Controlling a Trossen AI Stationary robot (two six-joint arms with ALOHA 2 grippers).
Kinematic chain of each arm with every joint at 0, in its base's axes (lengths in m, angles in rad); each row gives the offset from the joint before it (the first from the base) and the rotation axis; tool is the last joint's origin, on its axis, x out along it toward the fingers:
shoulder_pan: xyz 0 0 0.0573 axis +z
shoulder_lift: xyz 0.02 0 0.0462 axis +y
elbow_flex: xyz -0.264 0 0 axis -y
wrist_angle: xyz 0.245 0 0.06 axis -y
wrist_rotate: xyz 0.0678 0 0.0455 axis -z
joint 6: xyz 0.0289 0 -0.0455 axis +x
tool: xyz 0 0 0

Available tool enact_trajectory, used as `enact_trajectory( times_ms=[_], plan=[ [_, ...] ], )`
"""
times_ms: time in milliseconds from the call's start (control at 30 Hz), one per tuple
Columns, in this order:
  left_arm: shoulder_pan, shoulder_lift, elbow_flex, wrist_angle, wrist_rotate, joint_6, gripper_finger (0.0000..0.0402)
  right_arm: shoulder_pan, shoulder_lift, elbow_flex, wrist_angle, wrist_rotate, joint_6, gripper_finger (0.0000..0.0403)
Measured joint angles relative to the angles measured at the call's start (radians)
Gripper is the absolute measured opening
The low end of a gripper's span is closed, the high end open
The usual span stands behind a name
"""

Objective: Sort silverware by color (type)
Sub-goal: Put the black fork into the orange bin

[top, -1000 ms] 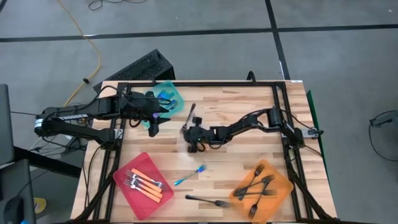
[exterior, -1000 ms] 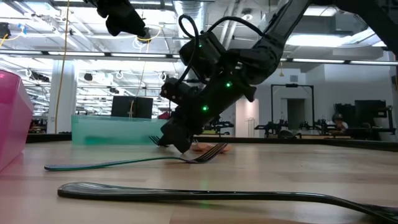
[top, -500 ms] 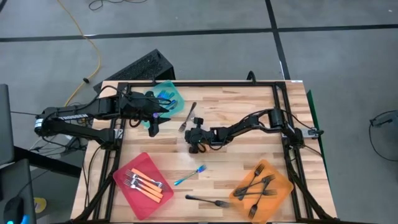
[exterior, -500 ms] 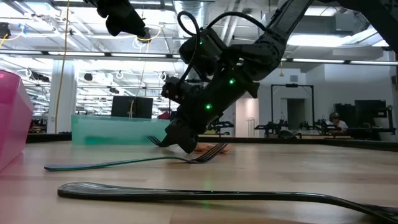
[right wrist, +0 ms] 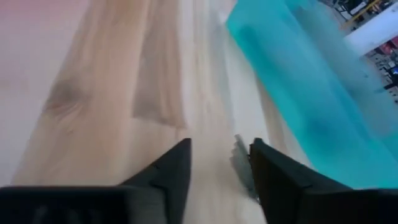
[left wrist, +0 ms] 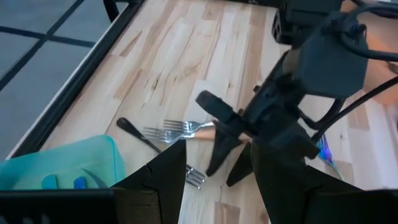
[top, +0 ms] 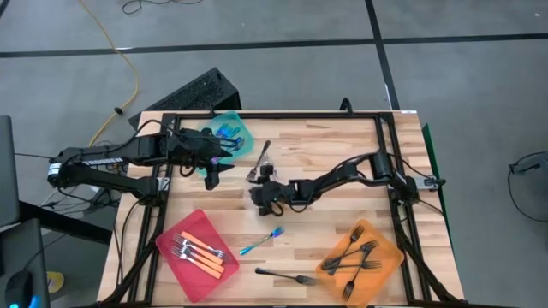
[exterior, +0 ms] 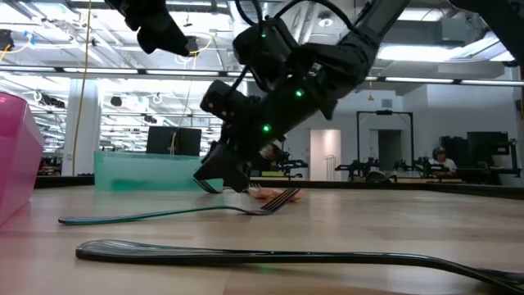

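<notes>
My right gripper hangs low over the middle of the table, fingers open and slanting down, tips just off the wood. Beside them lie two orange-handled forks and a black fork, flat on the table near the teal tray. The teal tray holds blue-handled forks. My left gripper waits open, raised beside the teal tray. A blue fork and another black fork lie flat near the front edge.
The red tray at the front left holds orange-handled forks. The orange tray at the front right holds black forks. A black frame runs along the table's edges. Bare wood lies between the trays.
My right gripper has shifted a little toward the table's left edge and lifted slightly off the wood, staying tipped down by the orange-handled forks. The forks on the table lie where they were.
</notes>
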Motion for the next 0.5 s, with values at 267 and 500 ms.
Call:
enact_trajectory(
  times_ms=[267, 500],
  plan=[
    [0.000, -0.003, 0.000, 0.018, 0.000, 0.008, 0.0164, -0.059, 0.019, 0.089, -0.052, -0.047, 0.023, 0.0248],
    [0.000, -0.002, 0.000, 0.010, 0.000, 0.006, 0.0164, -0.051, 0.021, 0.100, -0.085, -0.057, 0.029, 0.0245]
  ],
)
